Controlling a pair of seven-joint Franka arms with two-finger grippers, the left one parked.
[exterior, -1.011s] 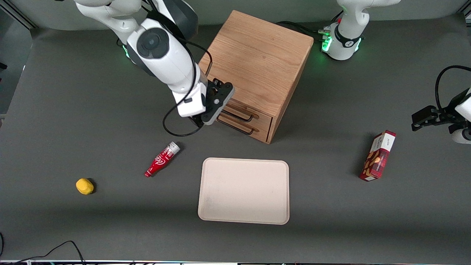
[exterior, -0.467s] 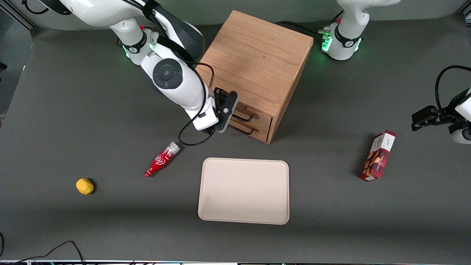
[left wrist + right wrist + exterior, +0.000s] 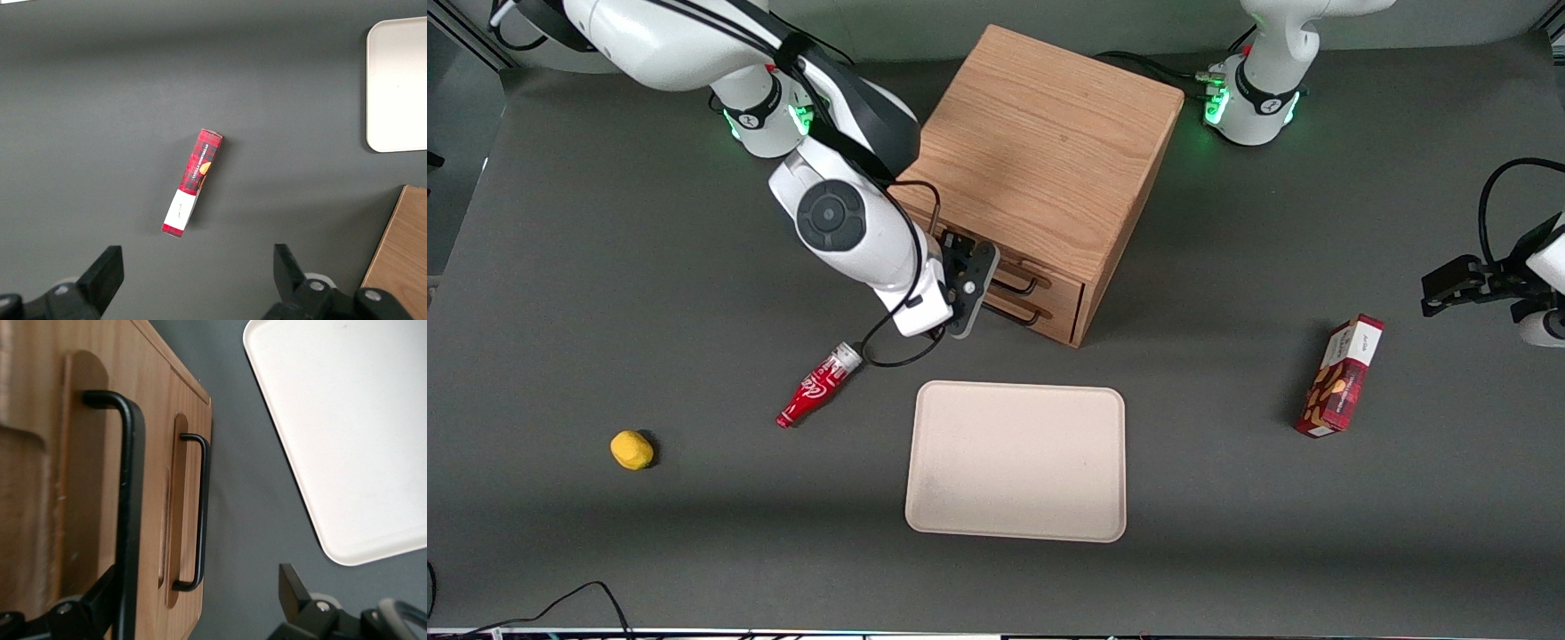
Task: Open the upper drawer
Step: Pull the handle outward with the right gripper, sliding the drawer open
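The oak cabinet [image 3: 1040, 151] stands at mid-table with both drawers shut. The upper drawer [image 3: 1060, 284] has a black wire handle [image 3: 1021, 283]; the lower drawer [image 3: 1054, 316] sits just beneath it. My right gripper [image 3: 980, 292] is in front of the drawer faces, at handle height, and is open. In the right wrist view the upper drawer's handle [image 3: 128, 513] runs between the jaws, close against one finger [image 3: 100, 603], while the other finger [image 3: 293, 590] is over the table. The gripper [image 3: 197, 607] holds nothing. The lower drawer's handle [image 3: 199, 513] also lies between the jaws, farther off.
A beige tray [image 3: 1016, 460] lies nearer the front camera than the cabinet; it also shows in the right wrist view [image 3: 347, 420]. A red bottle [image 3: 818, 384] and a yellow object [image 3: 631, 450] lie toward the working arm's end. A red box [image 3: 1343, 376] lies toward the parked arm's end.
My right arm has swung down and toward the front camera, bringing the gripper from the cabinet's top edge to the level of the drawer handles. The drawers have not moved.
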